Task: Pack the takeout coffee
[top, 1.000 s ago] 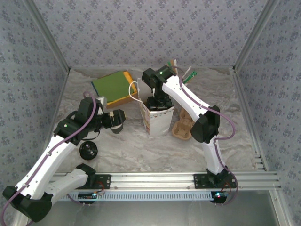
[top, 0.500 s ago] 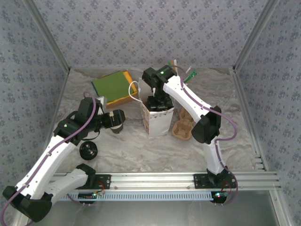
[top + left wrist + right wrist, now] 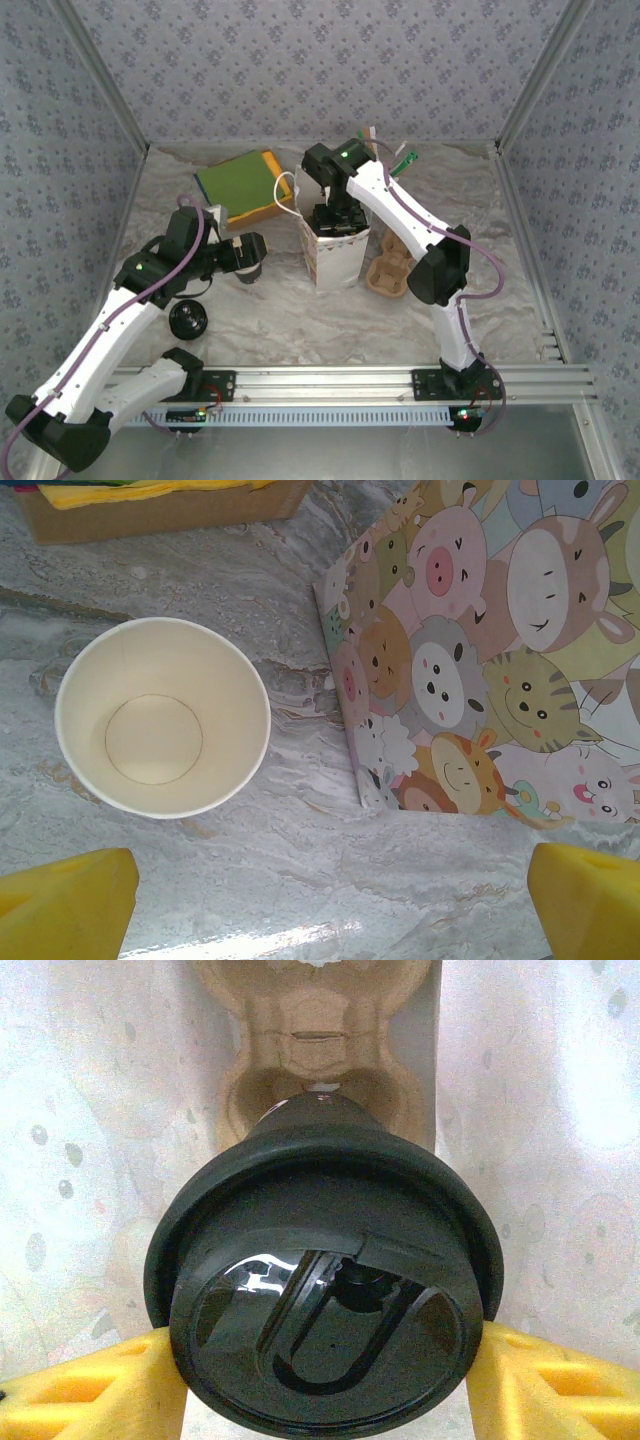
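Coffee (image 3: 322, 1260): dark cup capped by a glossy round black lid.
Right gripper (image 3: 320, 1380): clamped around the coffee.
Left gripper (image 3: 330, 900): spread wide.

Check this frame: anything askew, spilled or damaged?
No spill or damage. Only oddity: a loose round black plastic lid lies alone on the marbled table, while the cream-lined paper cup stands without a lid.

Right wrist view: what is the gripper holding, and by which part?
The takeout coffee, pinched by the right gripper on opposite sides of its black lid.
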Controlling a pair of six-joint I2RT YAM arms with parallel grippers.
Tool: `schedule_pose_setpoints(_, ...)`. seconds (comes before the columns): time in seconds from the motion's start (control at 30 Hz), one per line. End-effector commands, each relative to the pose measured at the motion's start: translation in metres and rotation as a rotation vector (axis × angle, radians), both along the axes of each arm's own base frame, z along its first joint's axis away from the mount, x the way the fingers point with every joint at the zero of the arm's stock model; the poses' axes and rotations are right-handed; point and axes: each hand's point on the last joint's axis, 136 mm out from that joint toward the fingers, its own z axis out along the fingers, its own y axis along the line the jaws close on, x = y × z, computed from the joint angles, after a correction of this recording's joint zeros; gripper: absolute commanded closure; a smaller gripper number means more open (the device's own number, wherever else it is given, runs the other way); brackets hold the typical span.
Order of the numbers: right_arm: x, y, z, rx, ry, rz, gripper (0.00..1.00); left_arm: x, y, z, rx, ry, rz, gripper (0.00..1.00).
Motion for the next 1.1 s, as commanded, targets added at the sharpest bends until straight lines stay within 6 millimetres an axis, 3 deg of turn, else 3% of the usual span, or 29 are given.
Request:
schedule_pose_setpoints(0.0,-0.025,-0.019,0.016,-0.051,0.056,-0.003,0.32,0.0,0.001,0.006,0.001,-0.018,0.001,0.0)
schedule_pose_setpoints(1.07,-0.023,-0.017,0.016,-0.038,0.055,-0.003,0.32,-0.003,0.012,0.004,0.037,-0.021,0.033,0.0)
